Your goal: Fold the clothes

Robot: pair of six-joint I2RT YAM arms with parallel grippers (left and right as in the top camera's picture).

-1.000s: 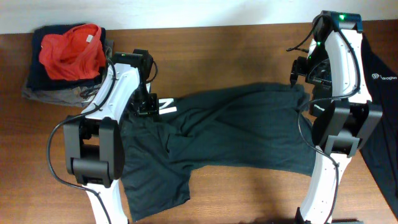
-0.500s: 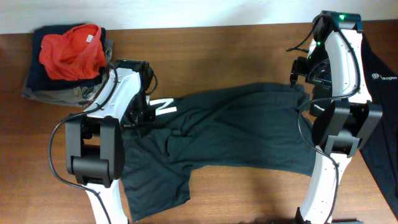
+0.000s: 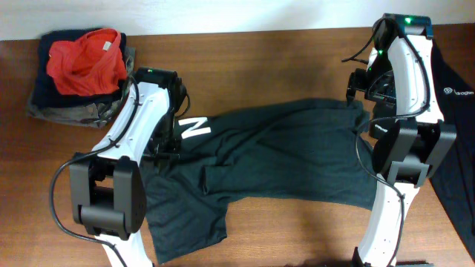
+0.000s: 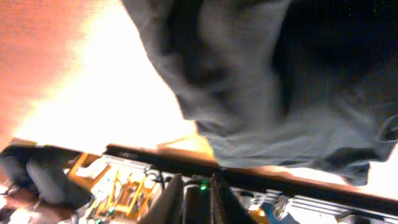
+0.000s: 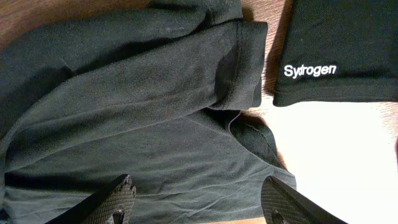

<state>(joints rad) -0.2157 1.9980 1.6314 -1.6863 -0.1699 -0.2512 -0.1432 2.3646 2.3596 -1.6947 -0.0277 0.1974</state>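
Two black shirts are in view. One shirt (image 3: 282, 156) lies spread and rumpled across the middle of the table (image 3: 297, 59), with a white N print (image 3: 194, 127) near its left end. The second shirt (image 3: 454, 133) lies at the table's right edge, partly out of the overhead view, and carries a small white "Sytrogen" logo (image 5: 310, 70). In the right wrist view the two shirts lie just beside each other, with a strip of bare wood between them. One pile of clothes (image 3: 44, 96) sits at the far left corner, topped by one red garment (image 3: 85, 59).

There are two arms. The left arm (image 3: 141, 104) reaches in from the near side and bends over the left end of the spread shirt, its left claw (image 3: 163, 144) pointing down just beside the N print. The claw is mostly hidden under the wrist, and the left wrist view shows blurred dark cloth and the table's edge, but the claw is nearly closed.

The right arm (image 3: 404, 89) stands tall over the shirt's right end. The right claw (image 5: 198, 182) is spread wide, grasping nothing, its fingers (image 5: 121, 196) above the dark cloth near a sleeve.
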